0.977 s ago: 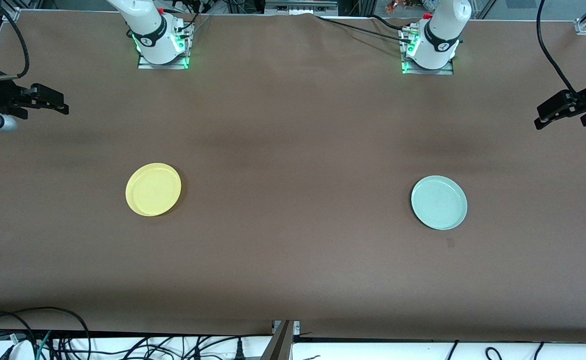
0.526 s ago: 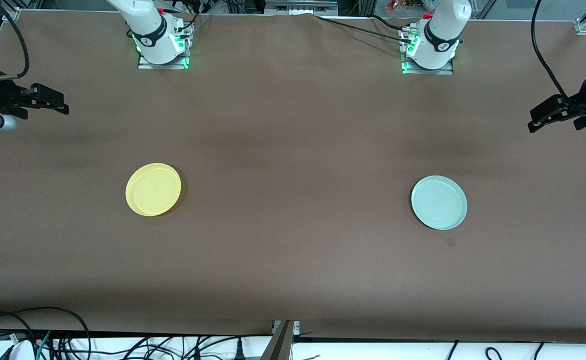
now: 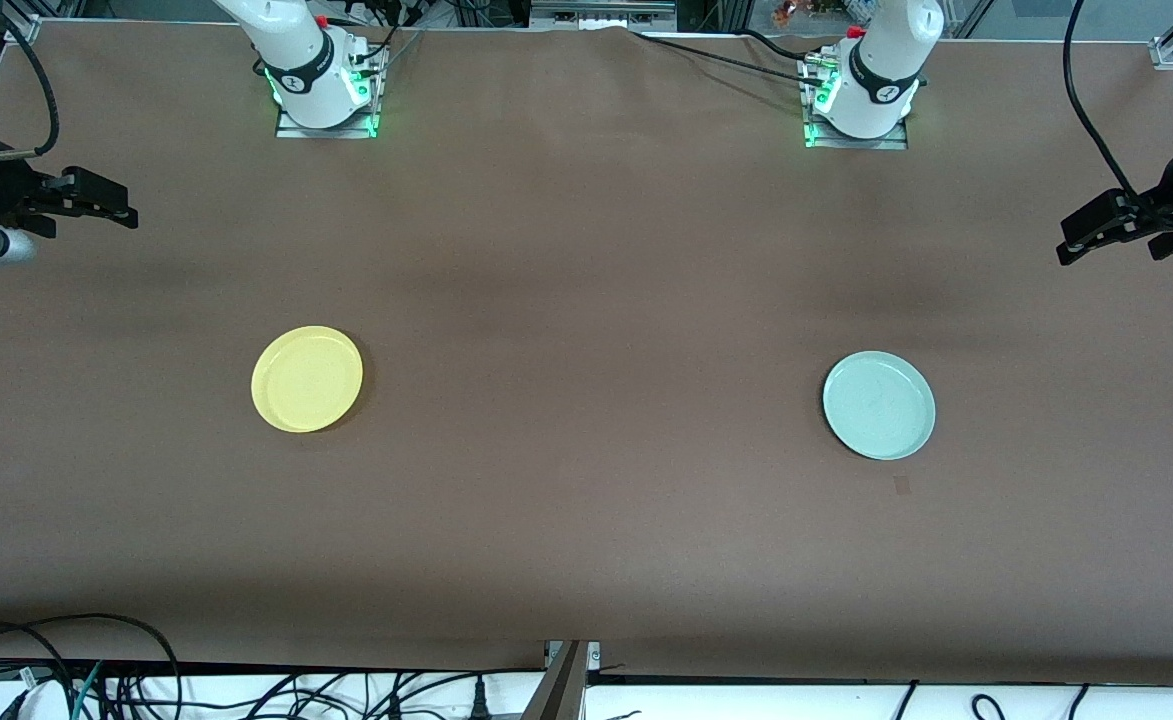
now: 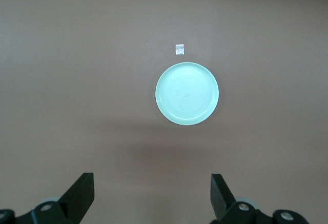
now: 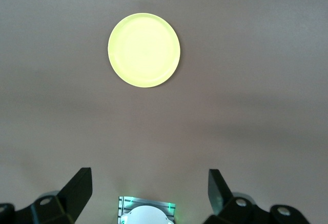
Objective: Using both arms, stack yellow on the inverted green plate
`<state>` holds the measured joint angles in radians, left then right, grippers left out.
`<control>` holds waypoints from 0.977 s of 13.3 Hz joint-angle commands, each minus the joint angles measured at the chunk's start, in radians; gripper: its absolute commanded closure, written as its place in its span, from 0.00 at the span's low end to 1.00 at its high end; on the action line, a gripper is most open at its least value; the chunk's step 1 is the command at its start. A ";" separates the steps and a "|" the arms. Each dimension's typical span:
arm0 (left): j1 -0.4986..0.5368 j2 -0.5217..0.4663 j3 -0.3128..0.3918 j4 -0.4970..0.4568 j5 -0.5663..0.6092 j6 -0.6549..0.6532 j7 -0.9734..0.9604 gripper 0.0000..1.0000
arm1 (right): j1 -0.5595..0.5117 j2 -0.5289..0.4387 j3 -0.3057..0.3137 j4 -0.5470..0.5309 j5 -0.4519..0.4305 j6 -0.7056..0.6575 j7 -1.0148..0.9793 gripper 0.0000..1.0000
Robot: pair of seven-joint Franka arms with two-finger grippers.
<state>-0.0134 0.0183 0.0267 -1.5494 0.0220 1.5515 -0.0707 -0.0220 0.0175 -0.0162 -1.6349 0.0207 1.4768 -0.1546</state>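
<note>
The yellow plate [image 3: 307, 379] lies rim up on the brown table toward the right arm's end; it also shows in the right wrist view [image 5: 144, 49]. The pale green plate [image 3: 879, 405] lies upside down toward the left arm's end, with faint marks visible on its base in the left wrist view [image 4: 187, 94]. My right gripper [image 3: 111, 205] hangs open and empty high over the table's right-arm end [image 5: 148, 188]. My left gripper [image 3: 1086, 238] hangs open and empty high over the left-arm end [image 4: 152, 193]. Both grippers are well apart from the plates.
The two arm bases [image 3: 324, 85] [image 3: 861, 95] stand along the table's edge farthest from the front camera. A small square mark [image 3: 902, 485] lies on the cloth just nearer the camera than the green plate. Cables [image 3: 96, 680] hang below the near edge.
My left gripper has shifted a little inward over the table from the left arm's end. The right gripper and both plates have not moved.
</note>
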 commanded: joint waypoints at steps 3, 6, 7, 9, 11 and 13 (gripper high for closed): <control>0.009 -0.015 0.001 -0.034 -0.013 -0.007 -0.007 0.00 | 0.002 0.002 -0.002 0.013 -0.012 -0.016 -0.010 0.00; 0.010 -0.017 0.002 -0.057 -0.014 -0.005 -0.023 0.00 | 0.002 0.002 -0.002 0.013 -0.012 -0.016 -0.010 0.00; 0.010 -0.017 0.002 -0.064 -0.014 -0.002 -0.030 0.00 | 0.002 0.002 -0.002 0.013 -0.012 -0.016 -0.010 0.00; 0.010 -0.017 0.002 -0.078 -0.014 0.005 -0.034 0.00 | 0.002 0.002 -0.002 0.013 -0.012 -0.016 -0.010 0.00; 0.010 -0.014 0.002 -0.109 -0.014 0.042 -0.034 0.00 | 0.002 0.002 -0.002 0.013 -0.012 -0.016 -0.010 0.00; 0.010 -0.014 0.002 -0.159 -0.014 0.096 -0.034 0.00 | 0.002 0.002 -0.002 0.013 -0.012 -0.016 -0.010 0.00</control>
<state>-0.0068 0.0195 0.0290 -1.6475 0.0220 1.5955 -0.0965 -0.0220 0.0175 -0.0162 -1.6349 0.0207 1.4760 -0.1546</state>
